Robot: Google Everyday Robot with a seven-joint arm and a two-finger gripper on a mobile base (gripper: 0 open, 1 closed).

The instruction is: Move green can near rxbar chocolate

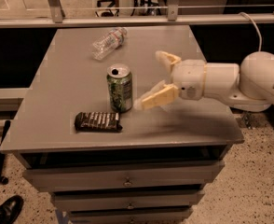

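The green can stands upright on the grey table, its silver top showing the pull-tab opening. The rxbar chocolate, a dark wrapper with white lettering, lies flat just in front of the can, almost touching its base. My gripper is to the right of the can, clear of it, with its cream fingers spread wide open and holding nothing. The white arm reaches in from the right.
A clear plastic bottle lies on its side at the back of the table. The table sits on a drawer cabinet. A railing runs behind it. A black shoe is on the floor at lower left.
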